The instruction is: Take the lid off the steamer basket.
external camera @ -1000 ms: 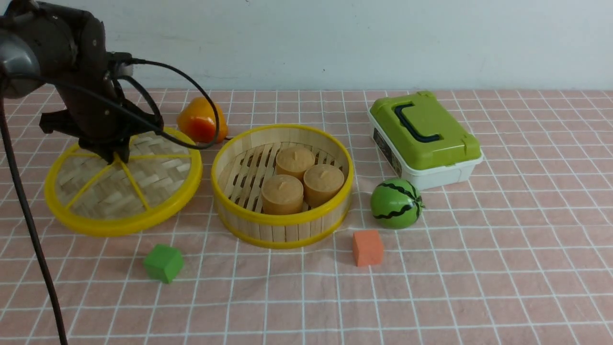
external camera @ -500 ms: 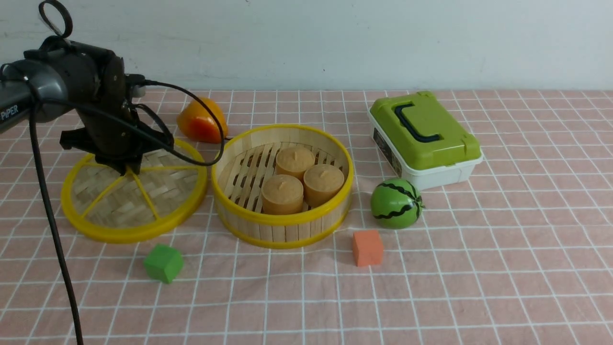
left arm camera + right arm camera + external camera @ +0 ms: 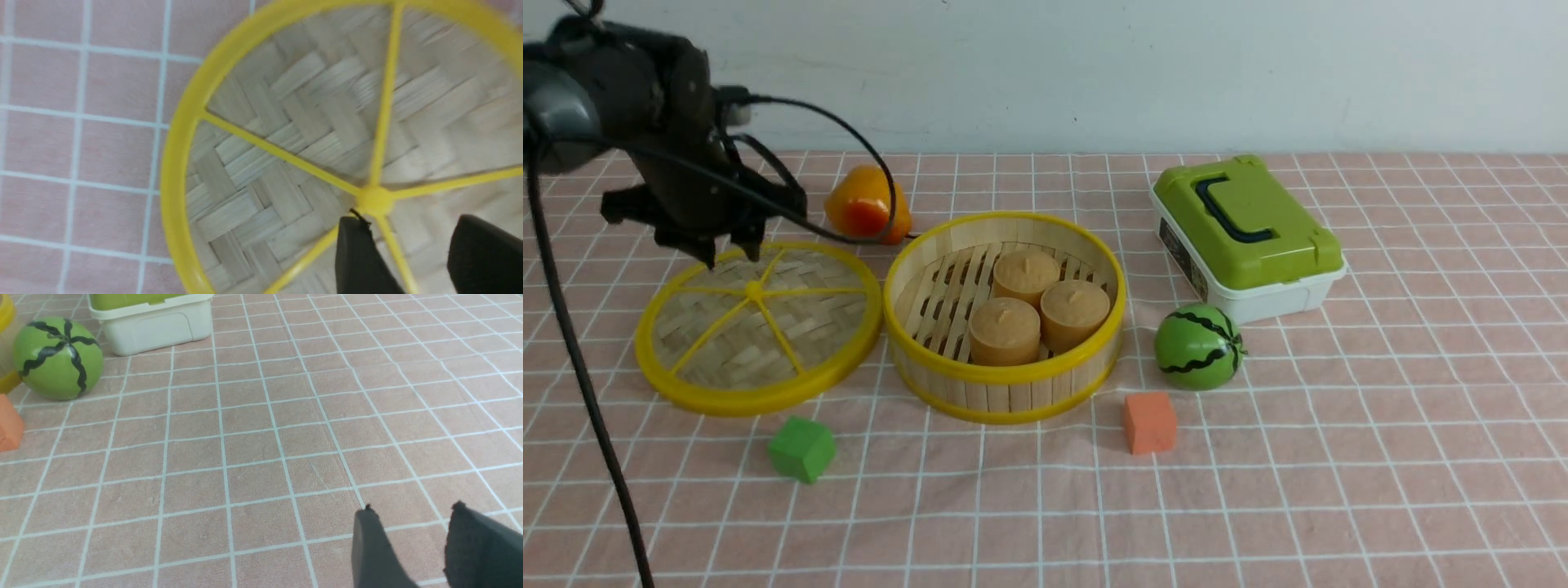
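The lid [image 3: 760, 327], woven bamboo with a yellow rim and spokes, lies flat on the tablecloth left of the steamer basket [image 3: 1005, 314]. The basket is uncovered and holds three brown cakes [image 3: 1037, 306]. My left gripper [image 3: 727, 249] is open and empty, lifted just above the lid's far part; the left wrist view shows it [image 3: 412, 226] over the lid [image 3: 253, 163], beside the centre knob [image 3: 374, 200]. My right gripper [image 3: 412, 512] is open and empty above bare cloth; it does not show in the front view.
A white box with a green lid [image 3: 1245, 237] stands right of the basket. A toy watermelon [image 3: 1199, 346], an orange cube [image 3: 1150, 422], a green cube [image 3: 801, 448] and an orange pepper [image 3: 866, 204] lie around the basket. The left arm's cable [image 3: 572, 359] hangs at the left.
The lid came down from a tilted, held position to lie flat on the cloth. My left gripper let go of its knob, opened and rose away from it.
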